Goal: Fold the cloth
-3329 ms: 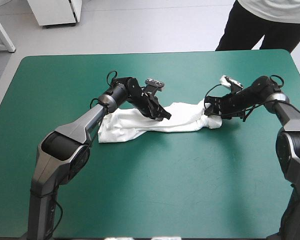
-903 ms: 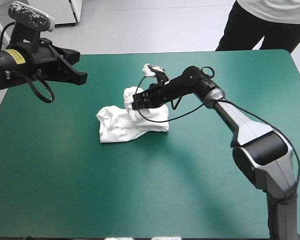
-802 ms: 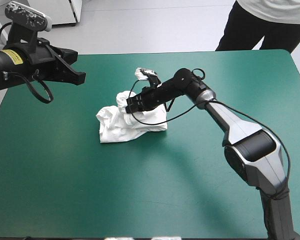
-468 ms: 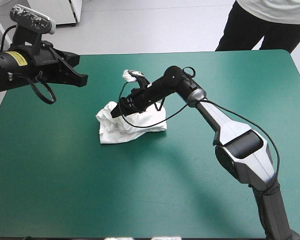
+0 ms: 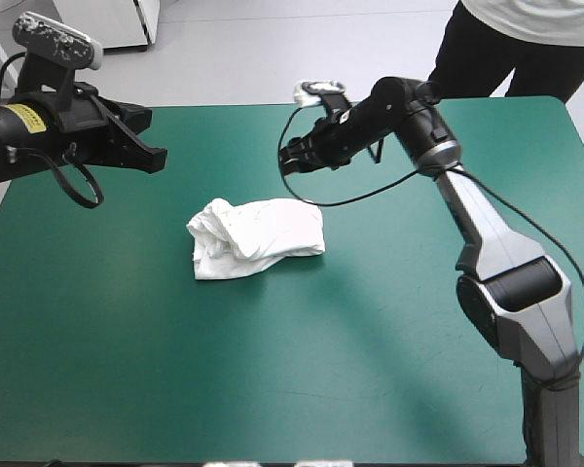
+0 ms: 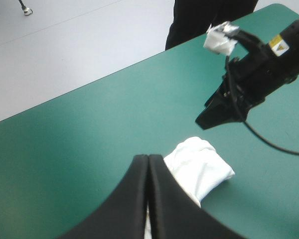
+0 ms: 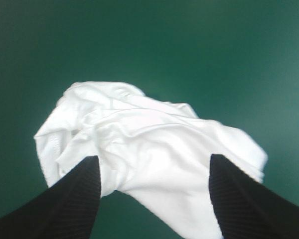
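Observation:
The white T-shirt (image 5: 258,236) lies as a loosely folded, rumpled bundle on the teal-green cover, a little left of the table's middle. My right gripper (image 5: 290,159) hangs above and beyond the bundle toward the far edge. Its black fingers stand open and hold nothing. In the right wrist view the T-shirt (image 7: 139,142) shows below and ahead of the right gripper (image 7: 153,162). My left gripper (image 5: 154,156) is raised over the table's far left corner, shut and empty. The left wrist view shows the left gripper (image 6: 148,159) as one pointed arch, with the T-shirt (image 6: 199,167) and the right gripper (image 6: 209,118) beyond it.
The teal-green cover (image 5: 370,341) surrounds the bundle on all sides. The table's far edge (image 5: 224,105) runs just behind both raised grippers.
Earlier my right gripper held part of the T-shirt and carried it leftward over the bundle. It has since let go, opened, and risen back toward the far edge. The left arm rose from the T-shirt to the far left corner.

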Motion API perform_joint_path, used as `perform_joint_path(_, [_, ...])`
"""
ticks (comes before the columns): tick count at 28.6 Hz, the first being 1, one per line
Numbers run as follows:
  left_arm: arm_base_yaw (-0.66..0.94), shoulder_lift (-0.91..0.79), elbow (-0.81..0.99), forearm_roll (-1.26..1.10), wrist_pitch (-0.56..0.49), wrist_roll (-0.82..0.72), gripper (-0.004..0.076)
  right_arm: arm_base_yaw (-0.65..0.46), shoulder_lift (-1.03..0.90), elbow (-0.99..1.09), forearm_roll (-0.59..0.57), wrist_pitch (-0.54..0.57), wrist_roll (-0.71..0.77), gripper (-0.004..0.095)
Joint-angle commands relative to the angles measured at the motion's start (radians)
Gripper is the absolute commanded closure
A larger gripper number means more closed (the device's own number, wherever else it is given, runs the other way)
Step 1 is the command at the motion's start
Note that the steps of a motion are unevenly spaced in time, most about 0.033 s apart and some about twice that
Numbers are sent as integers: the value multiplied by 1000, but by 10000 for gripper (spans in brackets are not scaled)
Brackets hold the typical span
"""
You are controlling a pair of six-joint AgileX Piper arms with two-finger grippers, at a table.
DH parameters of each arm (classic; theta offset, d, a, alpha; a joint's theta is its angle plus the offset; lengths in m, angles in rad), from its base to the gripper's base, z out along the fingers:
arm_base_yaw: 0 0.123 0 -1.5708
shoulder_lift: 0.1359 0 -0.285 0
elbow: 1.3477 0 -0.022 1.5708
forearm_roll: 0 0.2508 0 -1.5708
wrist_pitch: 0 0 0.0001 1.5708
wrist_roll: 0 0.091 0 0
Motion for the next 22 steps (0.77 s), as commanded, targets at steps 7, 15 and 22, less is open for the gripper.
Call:
perform_joint_path(7, [-5, -49, -22, -20, -7, -13, 734, -97, -225, 237, -38, 6, 30, 323])
perform_joint_path(15, [-5, -49, -22, -18, -11, -13, 734, -97, -146, 369, 12, -47, -29, 322])
perform_joint_path(22, [-5, -49, -22, -11, -9, -13, 734, -97, -46, 369, 138, -78, -78, 322])
